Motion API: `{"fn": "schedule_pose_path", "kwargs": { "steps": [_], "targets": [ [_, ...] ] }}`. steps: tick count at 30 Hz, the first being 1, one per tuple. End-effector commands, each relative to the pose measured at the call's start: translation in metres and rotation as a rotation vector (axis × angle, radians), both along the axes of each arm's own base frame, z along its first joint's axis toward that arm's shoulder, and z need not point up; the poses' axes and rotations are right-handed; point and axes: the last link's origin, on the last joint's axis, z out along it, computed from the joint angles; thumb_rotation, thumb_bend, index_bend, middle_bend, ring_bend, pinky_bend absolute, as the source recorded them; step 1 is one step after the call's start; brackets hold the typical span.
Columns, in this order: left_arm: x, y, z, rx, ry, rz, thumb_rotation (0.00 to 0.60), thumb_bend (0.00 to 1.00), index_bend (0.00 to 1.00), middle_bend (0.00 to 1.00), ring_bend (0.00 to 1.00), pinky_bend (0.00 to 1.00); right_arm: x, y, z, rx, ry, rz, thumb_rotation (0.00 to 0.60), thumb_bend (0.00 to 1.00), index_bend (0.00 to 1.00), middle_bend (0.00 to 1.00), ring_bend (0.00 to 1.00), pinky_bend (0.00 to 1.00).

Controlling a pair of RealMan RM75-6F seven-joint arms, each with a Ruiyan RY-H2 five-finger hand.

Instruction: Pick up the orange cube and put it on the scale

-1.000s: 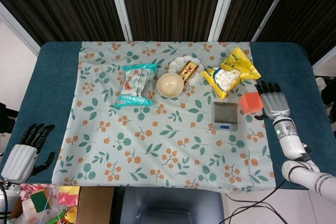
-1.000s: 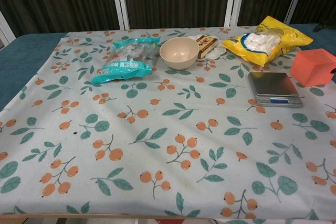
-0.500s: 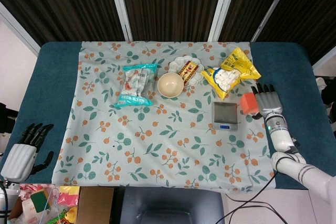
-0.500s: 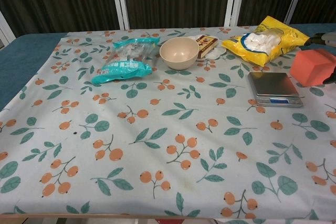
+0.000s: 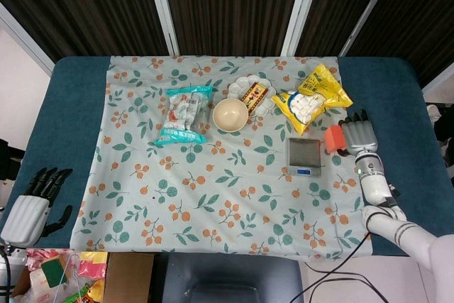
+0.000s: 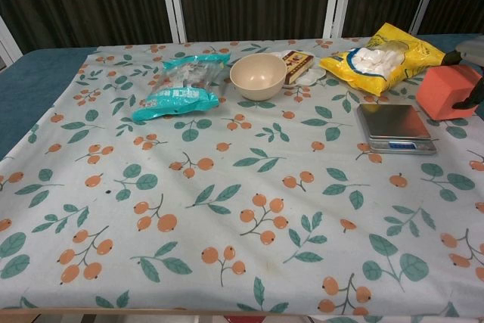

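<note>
Since a second ago the orange cube [image 5: 333,138] has shifted left toward the scale [image 5: 303,154] and sits higher against the right hand [image 5: 357,137], which has drawn in along the table's right side. In the head view the cube now lies just beside the scale's right edge, apart from the platform, with the hand's fingers [image 5: 347,134] wrapped against its right face; in the chest view a dark fingertip [image 6: 469,100] crosses the cube's [image 6: 448,91] right side, so the hand appears to be holding it, probably clear of the cloth, though the underside is hard to read. The left hand [image 5: 32,207] rests at the near left corner with fingers spread, holding nothing. To finish the carry well, the operator likely needs to keep the cube level, bring it fully over the steel platform [image 6: 392,121] rather than its blue display strip, lower it squarely, and loosen the fingers only once it sits flat. The yellow snack bag [image 5: 312,97] behind the scale leaves little room, so a low sideways approach seems safest.
</note>
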Motion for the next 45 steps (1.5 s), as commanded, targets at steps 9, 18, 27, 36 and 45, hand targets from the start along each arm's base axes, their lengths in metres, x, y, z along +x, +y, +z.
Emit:
{"fn": "schedule_pose_path", "kwargs": {
  "steps": [9,18,27,36,45],
  "targets": [
    [0.001,-0.004,0.001,0.004,0.004,-0.005,0.600,0.44,0.01,0.12,0.08,0.07,0.049,0.026,0.025,0.003,-0.088,0.200,0.600,0.50,0.81,0.37,0.20,0.00],
    [0.000,-0.006,0.006,0.022,-0.003,-0.005,0.600,0.44,0.01,0.12,0.08,0.07,0.069,0.037,-0.007,0.100,0.002,0.228,0.600,0.50,0.76,0.37,0.20,0.00],
    [-0.001,-0.007,0.009,0.040,-0.022,-0.012,0.600,0.44,0.00,0.12,0.08,0.07,0.075,0.032,-0.027,0.126,0.002,0.209,0.600,0.50,0.39,0.36,0.17,0.00],
    [-0.001,-0.007,0.010,0.038,-0.022,-0.016,0.600,0.44,0.00,0.12,0.08,0.07,0.074,0.037,-0.021,0.139,-0.004,0.183,0.600,0.32,0.10,0.25,0.09,0.00],
    [-0.001,-0.007,0.010,0.039,-0.024,-0.019,0.600,0.44,0.00,0.12,0.08,0.07,0.073,0.045,-0.011,0.116,-0.047,0.169,0.600,0.25,0.01,0.17,0.03,0.00]
  ]
}}
